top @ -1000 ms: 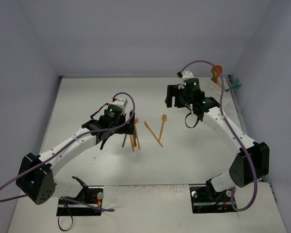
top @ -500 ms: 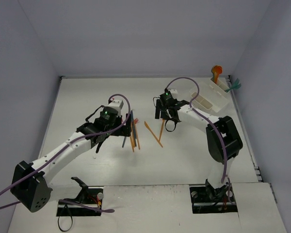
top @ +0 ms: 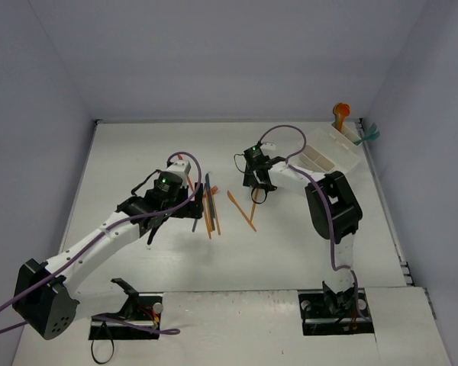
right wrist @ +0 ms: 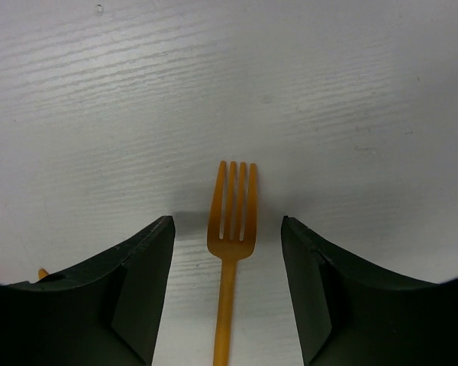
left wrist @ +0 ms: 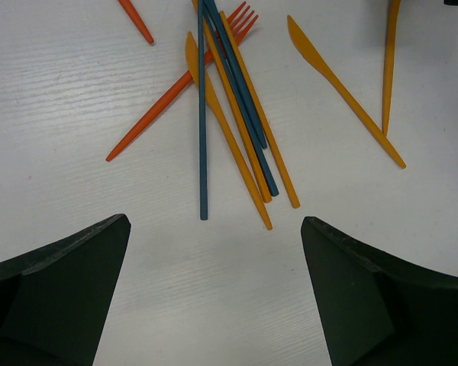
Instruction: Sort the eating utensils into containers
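Note:
The eating utensils lie mid-table. An orange fork [right wrist: 231, 236] lies tines-forward between the fingers of my right gripper [right wrist: 227, 223], which is open and straddles its head with a gap on each side; from above the gripper [top: 253, 181] sits over the fork's top end. A crossed pile of orange and dark blue utensils [left wrist: 233, 114] lies just ahead of my left gripper [left wrist: 215, 223], wide open over bare table. An orange knife [left wrist: 343, 88] lies right of the pile. The white containers [top: 332, 164] stand at the back right.
An orange spoon [top: 340, 113] and a teal utensil [top: 369, 133] stick up from the far containers beside the right wall. A red-orange fork [left wrist: 175, 88] crosses under the pile. Walls close in the table on three sides.
My right arm came down to the orange fork mid-table, its jaws narrowing. The left arm shifted slightly, still open by the pile.

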